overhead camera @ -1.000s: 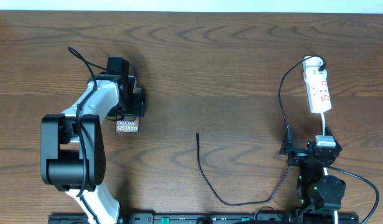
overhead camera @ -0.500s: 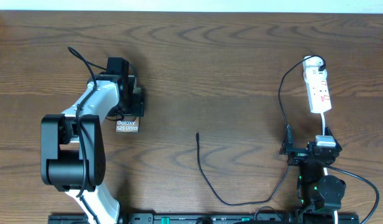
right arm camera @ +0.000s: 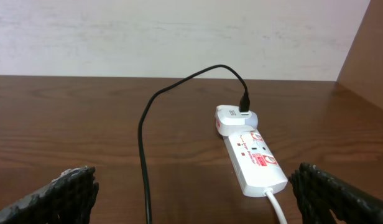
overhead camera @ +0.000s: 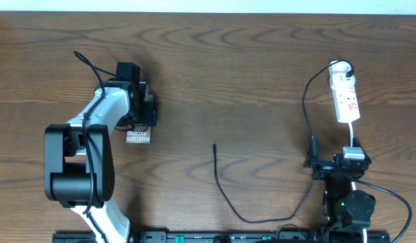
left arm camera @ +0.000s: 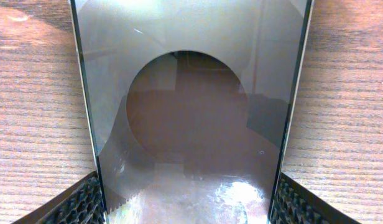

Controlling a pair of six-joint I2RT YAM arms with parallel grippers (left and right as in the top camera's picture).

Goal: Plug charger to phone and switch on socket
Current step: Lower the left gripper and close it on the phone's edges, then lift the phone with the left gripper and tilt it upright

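One gripper, the left [left arm camera: 193, 202], clamps the phone [left arm camera: 191, 112] by its side edges on the table [overhead camera: 262, 67]. The right gripper [right arm camera: 191, 193] gapes wide, facing the socket [right arm camera: 257, 158]. The charger [overhead camera: 225, 196] lies loose, its tip well apart from the phone.

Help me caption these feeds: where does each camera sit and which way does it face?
Overhead: above the table, looking straight down on the left arm, right arm, phone, charger and socket.
Left wrist: on the left arm, looking down at the phone between its gripper's fingertips.
Right wrist: on the right arm, low, facing along the table to the socket; open fingertips in the bottom corners.
Shared: overhead and right wrist both show the socket.
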